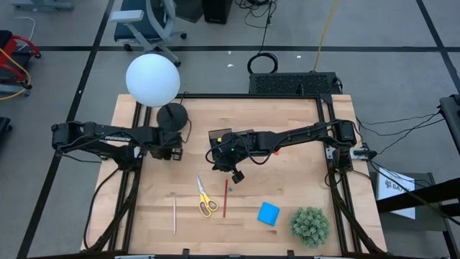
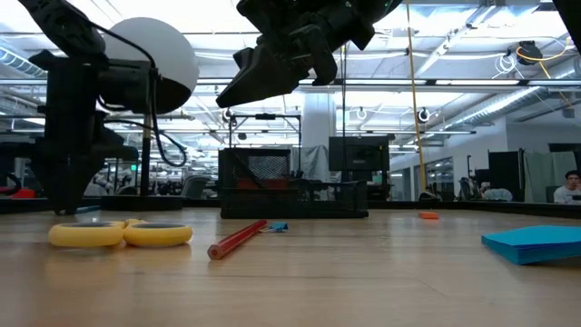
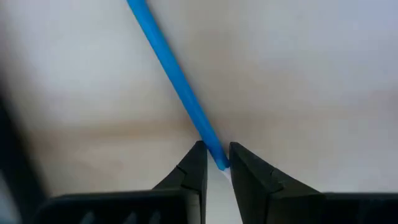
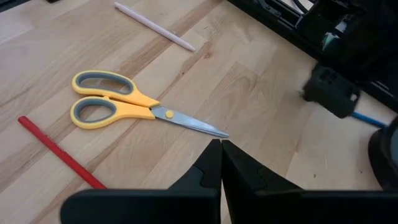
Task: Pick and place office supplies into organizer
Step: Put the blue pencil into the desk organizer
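My left gripper [image 1: 172,152] stands in front of the round black lamp base [image 1: 172,115], shut on a blue pen [image 3: 174,81]. My right gripper [image 4: 221,149] is shut on nothing and hovers over the table's middle, just near of the black organizer [image 1: 218,135], which its arm partly covers. Yellow-handled scissors [image 1: 206,198], a red pencil [image 1: 225,198] and a pale pencil [image 1: 174,214] lie flat on the near half of the table. A blue notepad [image 1: 268,213] lies to their right. A tiny red eraser [image 1: 277,152] sits right of the organizer. My left gripper pinches the blue pen by one end [image 3: 219,160] between its two fingertips. The rest of the pen runs away from the fingers. In the right wrist view the pen [image 4: 368,118] sticks out about level beside the gripper; whether it rests on the table I cannot tell.
A white globe lamp [image 1: 152,79] rises from the round base at the table's far left. A green spiky plant ball [image 1: 309,225] sits at the near right corner. Bare wood lies between the scissors and my left gripper.
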